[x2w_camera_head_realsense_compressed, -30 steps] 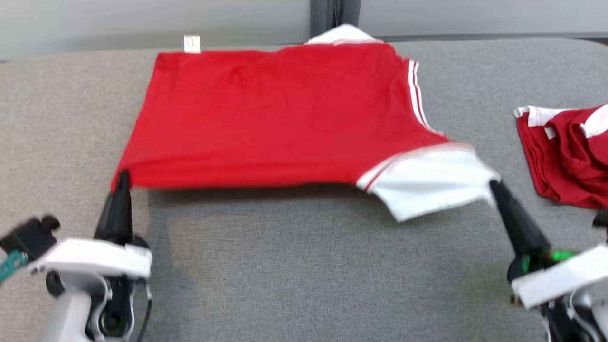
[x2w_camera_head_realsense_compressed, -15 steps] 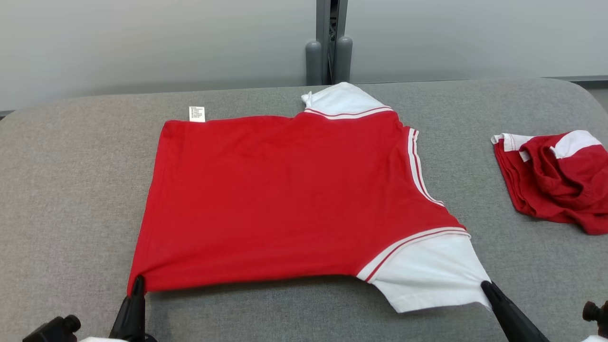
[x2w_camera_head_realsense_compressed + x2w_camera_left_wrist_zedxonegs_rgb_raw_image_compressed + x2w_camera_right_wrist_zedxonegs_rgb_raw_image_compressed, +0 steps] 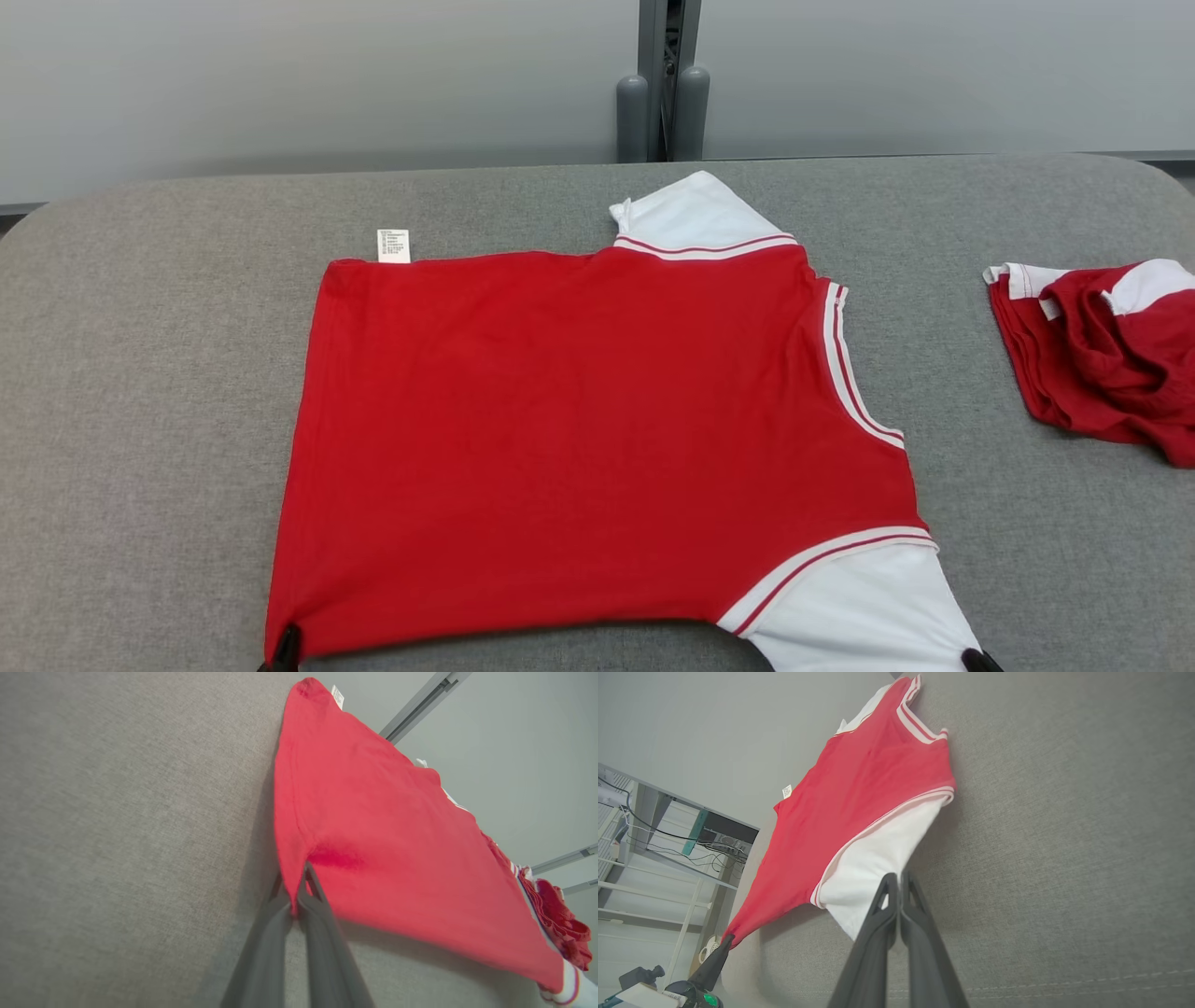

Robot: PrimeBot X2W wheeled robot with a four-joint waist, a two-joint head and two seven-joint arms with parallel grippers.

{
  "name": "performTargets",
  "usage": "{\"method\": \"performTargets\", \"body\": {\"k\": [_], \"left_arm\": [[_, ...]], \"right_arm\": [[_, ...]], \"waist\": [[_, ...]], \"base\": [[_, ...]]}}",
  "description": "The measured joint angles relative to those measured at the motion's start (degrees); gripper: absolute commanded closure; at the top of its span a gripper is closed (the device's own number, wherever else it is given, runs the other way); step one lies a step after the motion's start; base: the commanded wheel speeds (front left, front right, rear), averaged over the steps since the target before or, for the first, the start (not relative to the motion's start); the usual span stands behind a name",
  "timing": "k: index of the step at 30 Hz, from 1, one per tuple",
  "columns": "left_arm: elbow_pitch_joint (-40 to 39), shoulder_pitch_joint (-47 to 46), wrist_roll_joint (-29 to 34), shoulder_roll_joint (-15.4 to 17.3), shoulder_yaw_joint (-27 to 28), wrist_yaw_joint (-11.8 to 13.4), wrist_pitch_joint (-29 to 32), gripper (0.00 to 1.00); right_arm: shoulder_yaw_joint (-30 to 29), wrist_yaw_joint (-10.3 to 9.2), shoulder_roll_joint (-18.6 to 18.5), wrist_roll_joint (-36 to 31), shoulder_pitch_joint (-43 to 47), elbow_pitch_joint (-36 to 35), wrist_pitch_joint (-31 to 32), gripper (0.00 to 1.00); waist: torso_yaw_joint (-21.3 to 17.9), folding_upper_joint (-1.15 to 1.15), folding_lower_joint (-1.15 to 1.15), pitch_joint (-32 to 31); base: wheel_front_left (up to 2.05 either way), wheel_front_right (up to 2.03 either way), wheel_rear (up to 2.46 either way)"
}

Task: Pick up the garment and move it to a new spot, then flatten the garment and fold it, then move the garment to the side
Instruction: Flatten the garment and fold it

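A red garment (image 3: 579, 439) with white sleeves lies stretched out on the grey table (image 3: 140, 392), a small white tag at its far left corner. My left gripper (image 3: 285, 647) is shut on the garment's near left hem corner, its tips just showing at the bottom edge. In the left wrist view the left gripper (image 3: 299, 891) pinches the red garment (image 3: 397, 849) at that corner. My right gripper (image 3: 977, 659) is shut on the near white sleeve (image 3: 864, 616). In the right wrist view the right gripper (image 3: 896, 884) clamps the white sleeve's (image 3: 873, 858) edge.
A second, crumpled red and white garment (image 3: 1102, 359) lies at the table's right edge. A grey post (image 3: 661, 93) stands behind the table against a pale wall. Shelving with cables (image 3: 654, 830) shows to the side in the right wrist view.
The camera has tilted up, and the arms have drawn back toward me, almost out of the bottom of the head view. Both grippers still hold the garment, which now lies flatter and nearer me.
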Motion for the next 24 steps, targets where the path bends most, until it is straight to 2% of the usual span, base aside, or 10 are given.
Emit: {"method": "performTargets", "body": {"k": [8, 13, 24], "left_arm": [[-1.36, 0.54, -1.62, 0.15, -0.02, 0.56, 2.03, 1.00], [-1.41, -0.53, -3.42, -1.05, 0.08, 1.14, 3.07, 1.00], [-4.19, -3.59, -8.78, -4.68, 0.77, 5.53, 7.86, 1.00]], "right_arm": [[-0.58, 0.00, 0.92, -1.47, -1.64, -0.33, 2.18, 1.00], [-0.43, 0.00, 1.41, -2.02, -4.50, 1.15, 2.80, 1.00], [-0.66, 0.00, 1.87, -3.48, -11.38, 7.12, 2.22, 1.00]], "waist": [[-0.46, 0.00, 0.00, -0.23], [-0.68, 0.00, 0.00, -1.04], [-0.04, 0.00, 0.00, -4.13]], "base": [[0.00, 0.00, 0.00], [0.00, 0.00, 0.00], [0.00, 0.00, 0.00]]}}
